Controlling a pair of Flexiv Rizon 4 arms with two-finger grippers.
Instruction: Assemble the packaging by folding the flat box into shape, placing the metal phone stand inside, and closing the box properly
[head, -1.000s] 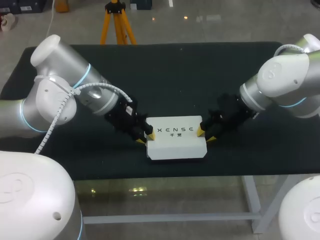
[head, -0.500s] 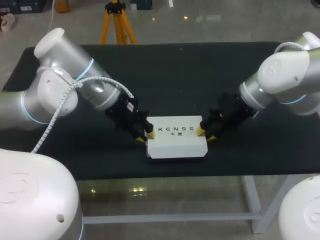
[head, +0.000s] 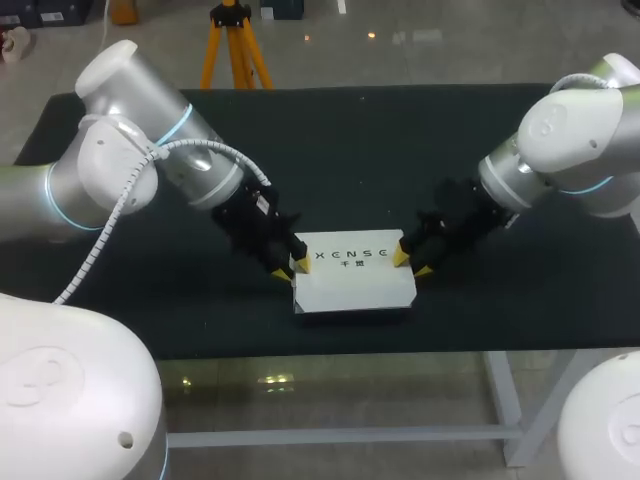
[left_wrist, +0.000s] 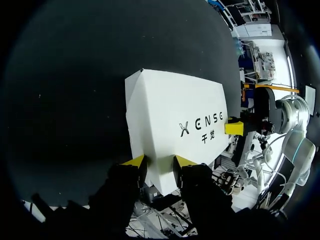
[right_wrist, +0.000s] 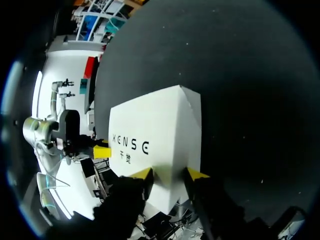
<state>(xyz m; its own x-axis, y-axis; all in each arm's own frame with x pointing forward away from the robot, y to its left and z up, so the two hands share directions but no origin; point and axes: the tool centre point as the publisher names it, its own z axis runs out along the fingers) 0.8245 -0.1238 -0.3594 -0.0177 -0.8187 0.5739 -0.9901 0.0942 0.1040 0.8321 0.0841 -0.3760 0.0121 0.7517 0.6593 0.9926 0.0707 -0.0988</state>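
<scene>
Turning slightly from its earlier position, the closed box (head: 355, 285) is pinched endwise by the left gripper (head: 291, 268) and the right gripper (head: 410, 262); the packaging seems nearly finished.

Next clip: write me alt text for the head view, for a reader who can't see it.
A white box, folded into shape with its top face shut, lies near the front of a black table. The left gripper is at the box's left end and the right gripper is at its right end.
</scene>
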